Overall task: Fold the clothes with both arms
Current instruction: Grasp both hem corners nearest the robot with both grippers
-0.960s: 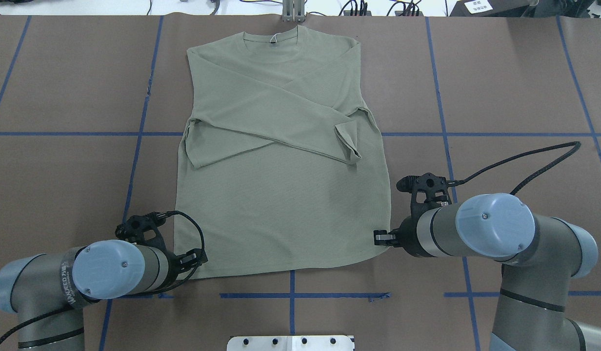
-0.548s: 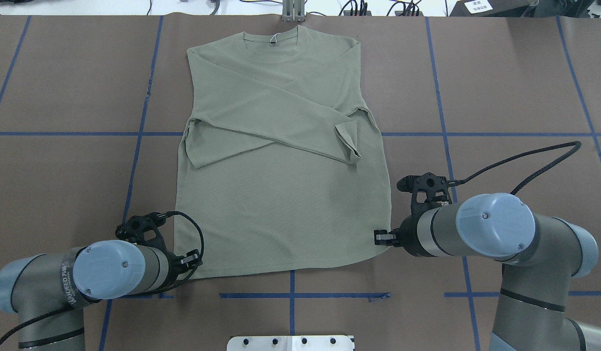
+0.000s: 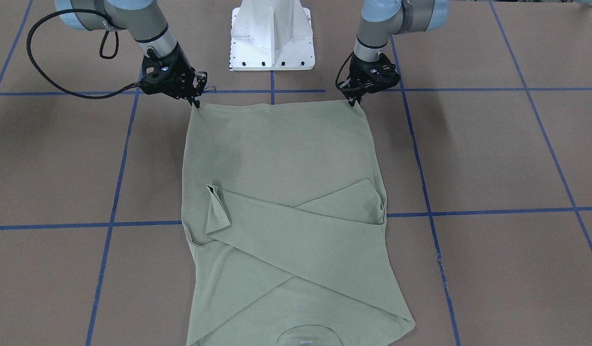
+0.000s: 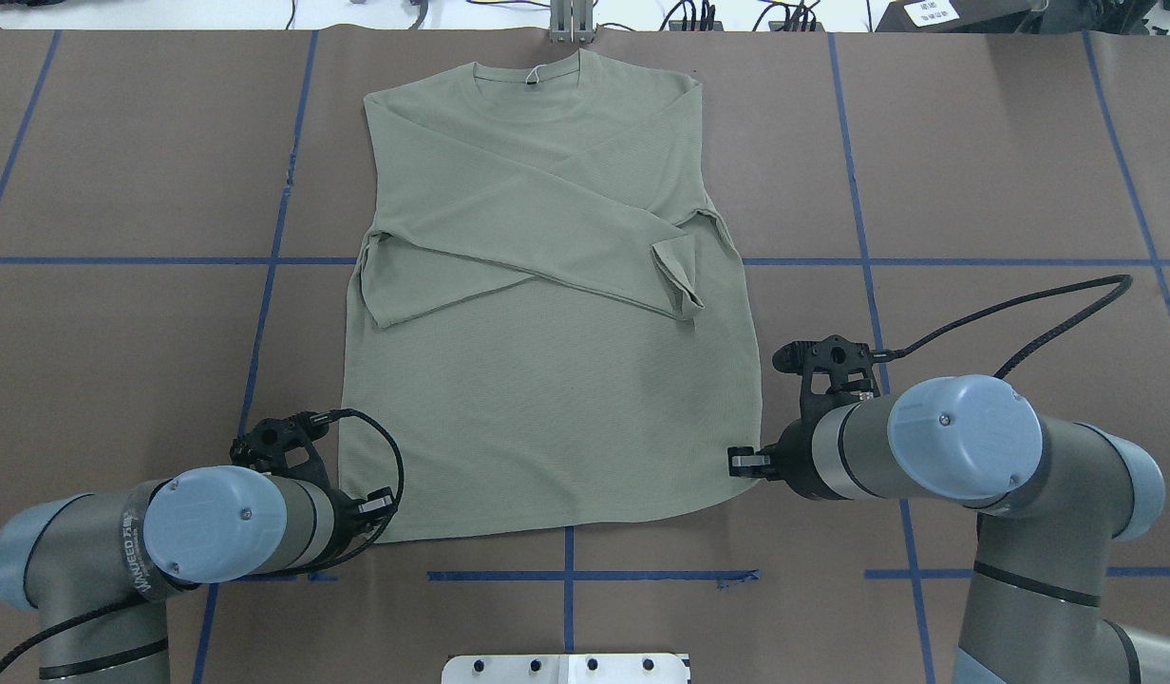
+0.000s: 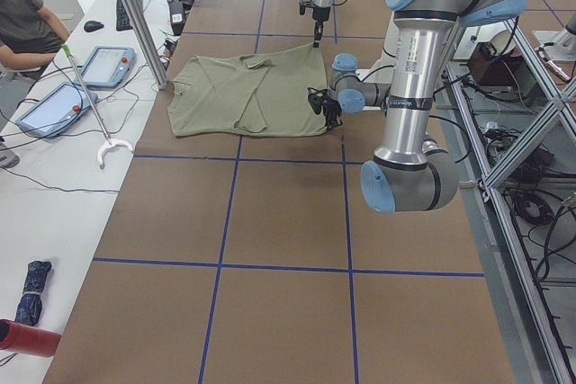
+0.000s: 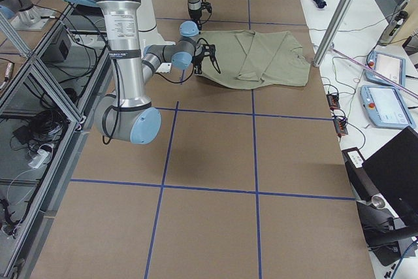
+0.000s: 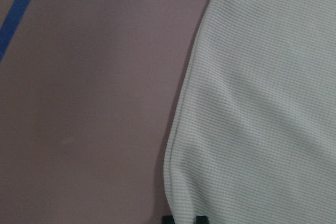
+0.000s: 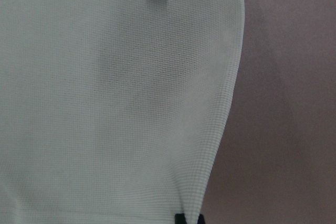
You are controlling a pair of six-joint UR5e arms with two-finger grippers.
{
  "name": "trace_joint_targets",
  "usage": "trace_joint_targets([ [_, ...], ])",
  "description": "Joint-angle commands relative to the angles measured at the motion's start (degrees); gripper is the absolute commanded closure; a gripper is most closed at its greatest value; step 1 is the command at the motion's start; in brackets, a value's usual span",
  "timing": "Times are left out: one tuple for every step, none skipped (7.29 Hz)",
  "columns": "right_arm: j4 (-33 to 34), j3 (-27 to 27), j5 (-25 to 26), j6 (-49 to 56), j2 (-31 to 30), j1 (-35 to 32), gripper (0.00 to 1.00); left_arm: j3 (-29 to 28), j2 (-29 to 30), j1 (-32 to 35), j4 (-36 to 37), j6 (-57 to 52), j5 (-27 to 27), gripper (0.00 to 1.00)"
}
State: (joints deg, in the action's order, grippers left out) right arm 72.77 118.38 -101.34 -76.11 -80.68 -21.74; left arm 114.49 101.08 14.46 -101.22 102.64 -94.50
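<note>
On the brown table, the shirt has 2 sleeves crossed in; right end effector pinches its hem corner, left end effector is still closing on the other, body fold not yet done.

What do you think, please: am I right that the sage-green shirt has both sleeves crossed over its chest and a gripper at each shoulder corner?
Not quite: the shirt has both sleeves crossed over its chest, but the left gripper and right gripper are at its hem corners, per the overhead exterior view.
</note>
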Motion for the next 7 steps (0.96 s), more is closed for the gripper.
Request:
trace_joint_targets([
  [0.0,0.01,0.0,0.0,-0.09,-0.05,1.0,0.12,0.08,0.04,0.49,-0.07,-0.07,1.0],
  [0.0,0.01,0.0,0.0,-0.17,-0.05,1.0,0.38,0.08,0.04,1.19,-0.07,-0.25,1.0],
  [0.0,0.7,0.17,-0.09,-0.61,-0.14,1.0,2.21,-0.27,0.21,2.59,-0.25,-0.34,1.0],
  [0.0,1.41,0.09,-0.09,-1.57,-0.14,1.0,4.84,-0.1,0.13,6.69,-0.86,-0.42,1.0],
  [0.09,2.98,0.09,-0.09,-3.5,-0.14,1.0,6.61,-0.09,0.04,9.34,-0.95,-0.51,1.0],
  [0.09,4.65,-0.09,-0.09,-5.34,-0.05,1.0,7.49,-0.09,-0.05,9.46,-0.95,-0.51,1.0],
  [0.0,5.97,-2.96,-0.09,-6.93,0.03,1.0,8.37,-0.09,-1.62,9.54,-1.12,-0.51,1.0],
])
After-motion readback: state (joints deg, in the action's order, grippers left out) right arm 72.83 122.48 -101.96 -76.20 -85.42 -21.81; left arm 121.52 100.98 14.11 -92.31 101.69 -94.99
